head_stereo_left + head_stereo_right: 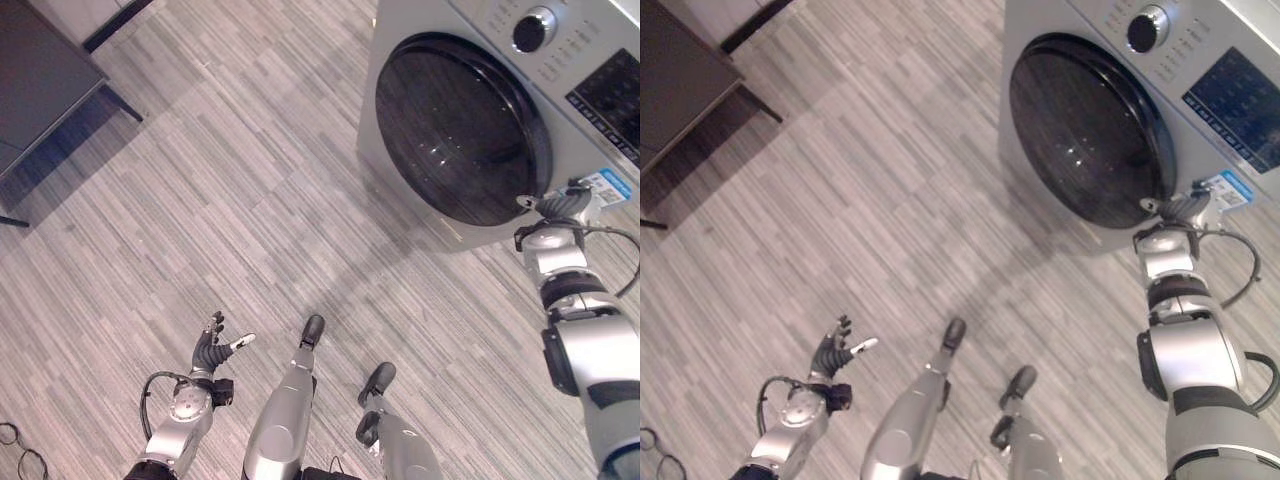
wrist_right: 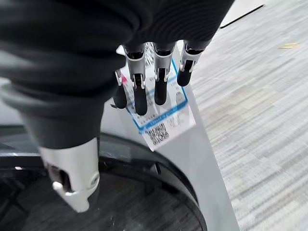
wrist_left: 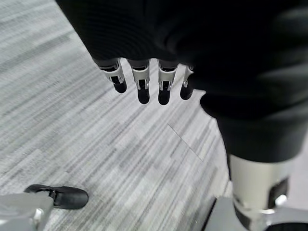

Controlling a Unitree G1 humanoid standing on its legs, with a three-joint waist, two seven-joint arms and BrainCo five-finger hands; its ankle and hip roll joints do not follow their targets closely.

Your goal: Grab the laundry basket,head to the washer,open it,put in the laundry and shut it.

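Right eye view puts our right hand [image 1: 1180, 208], fingers straight and holding nothing, at the lower right rim of the washer's closed round door [image 1: 1085, 130] in the upper right, while our left hand [image 1: 832, 350] hangs open at lower left, well apart.

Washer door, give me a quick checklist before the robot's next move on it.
1. Washer door shut: ok, the dark round glass sits flush in the washer front.
2. Right hand at the door's edge: ok, it is beside the rim near the blue-edged label.
3. Right hand gripping anything: not ok, fingers hang straight, thumb apart.
4. Left hand free: ok, open, low over the floor.
5. Laundry basket within reach: cannot tell.
6. Door swing path: ok, bare floor in front.
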